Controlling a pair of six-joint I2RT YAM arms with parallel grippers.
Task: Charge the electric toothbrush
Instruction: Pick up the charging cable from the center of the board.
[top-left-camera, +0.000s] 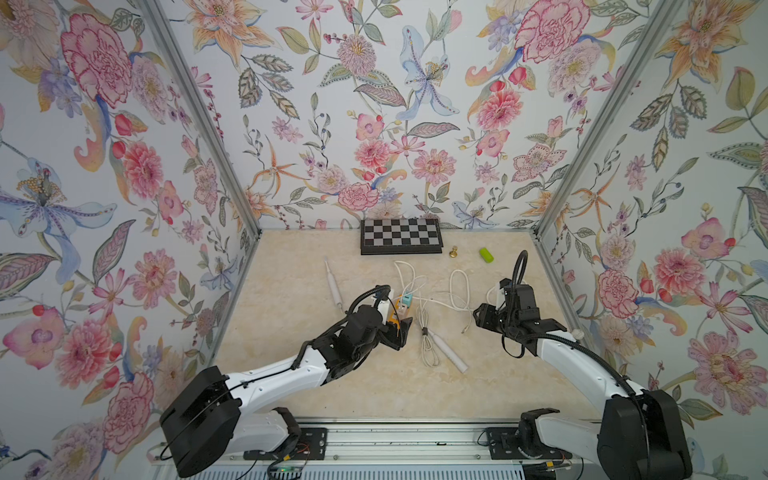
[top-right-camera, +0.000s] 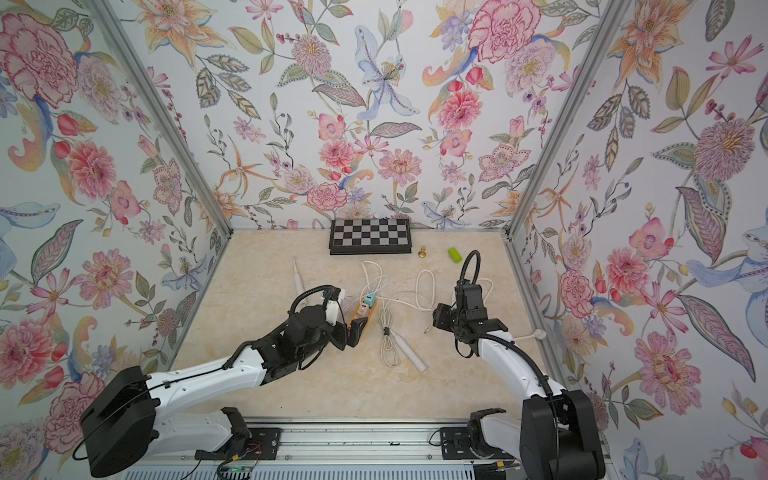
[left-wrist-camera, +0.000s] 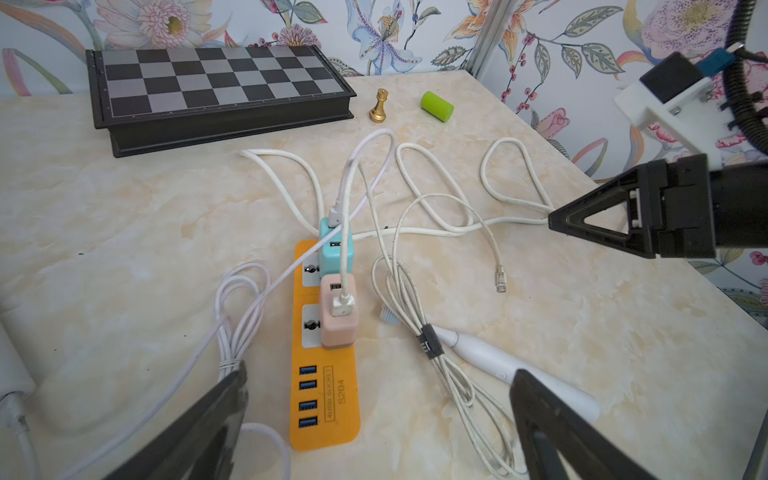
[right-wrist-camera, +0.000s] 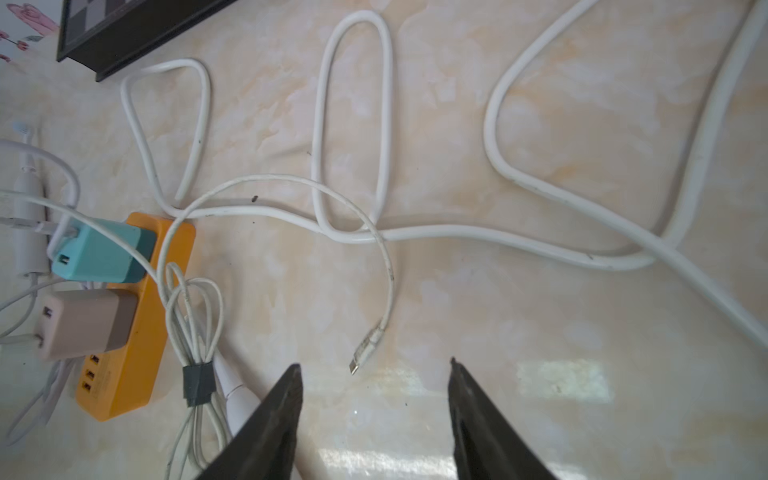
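We see the left hand (left-wrist-camera: 378, 370) with its fingers spread wide and nothing between them, hovering over the near end of the orange power strip (left-wrist-camera: 324, 399), where the row of blue ports sits. A teal charger (left-wrist-camera: 336, 253) and a pink charger (left-wrist-camera: 338, 320) stand plugged into the strip, each with a white lead in it. The toothbrush (top-left-camera: 449, 355) lies flat on the table (top-left-camera: 374, 386) just beside the strip, on the right arm's side, its brush end near the pink charger and its neck under a tied cable bundle (left-wrist-camera: 428, 345). We also see a second toothbrush (top-left-camera: 333, 286) lying flat on the other side of the strip, farther back. The right hand (right-wrist-camera: 374, 362) has its fingers apart and empty. The small plug (right-wrist-camera: 368, 347) at the loose end of a thin cable lies on the table right at the mouth of that gap, and neither finger touches it. A thicker white cord (right-wrist-camera: 353, 120) loops across the table behind it. Along the back wall are a chessboard (top-left-camera: 400, 235), a gold chess piece (top-left-camera: 454, 252) and a green cylinder (top-left-camera: 486, 254), all well apart from both hands.
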